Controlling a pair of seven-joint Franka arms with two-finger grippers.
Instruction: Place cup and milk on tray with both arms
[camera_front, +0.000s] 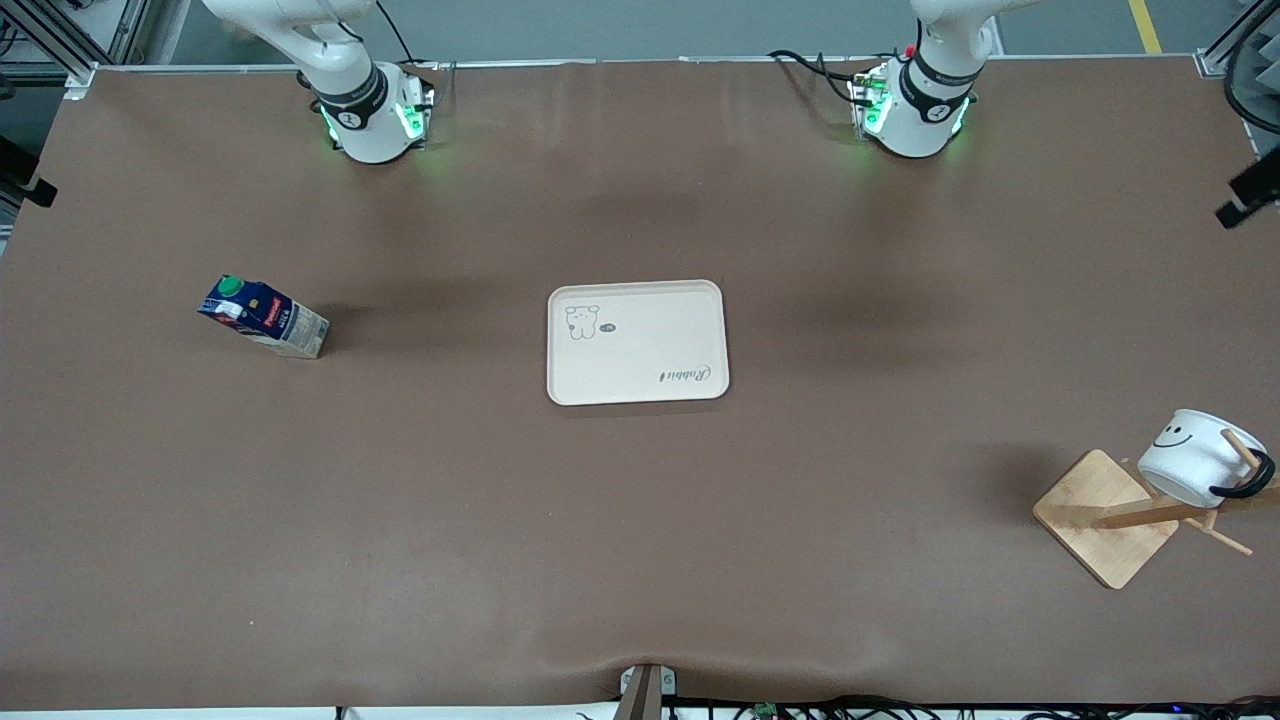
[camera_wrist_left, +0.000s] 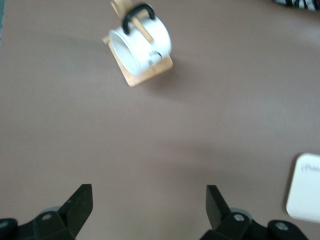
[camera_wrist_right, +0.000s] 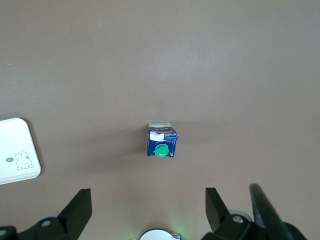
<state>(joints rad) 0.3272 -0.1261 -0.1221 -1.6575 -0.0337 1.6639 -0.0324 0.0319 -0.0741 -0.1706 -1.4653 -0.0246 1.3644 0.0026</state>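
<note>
The cream tray (camera_front: 640, 345) lies flat at the table's middle; its corner shows in the left wrist view (camera_wrist_left: 306, 192) and the right wrist view (camera_wrist_right: 15, 150). The dark-blue milk (camera_front: 265, 317) (camera_wrist_right: 161, 141) with a green cap stands toward the right arm's end. The white smiley cup (camera_front: 1195, 455) (camera_wrist_left: 142, 42) hangs by its black handle on a wooden rack toward the left arm's end. My left gripper (camera_wrist_left: 149, 200) is open, high above bare table, far from the cup. My right gripper (camera_wrist_right: 148, 200) is open too, high above the table with nothing between its fingers. Each hand shows in part at the edge of the front view.
The wooden rack's square base (camera_front: 1105, 515) (camera_wrist_left: 142, 75) rests near the table's edge at the left arm's end, pegs sticking out. Both arm bases (camera_front: 375, 115) (camera_front: 915, 110) glow green along the table's edge farthest from the front camera. A brown mat covers the table.
</note>
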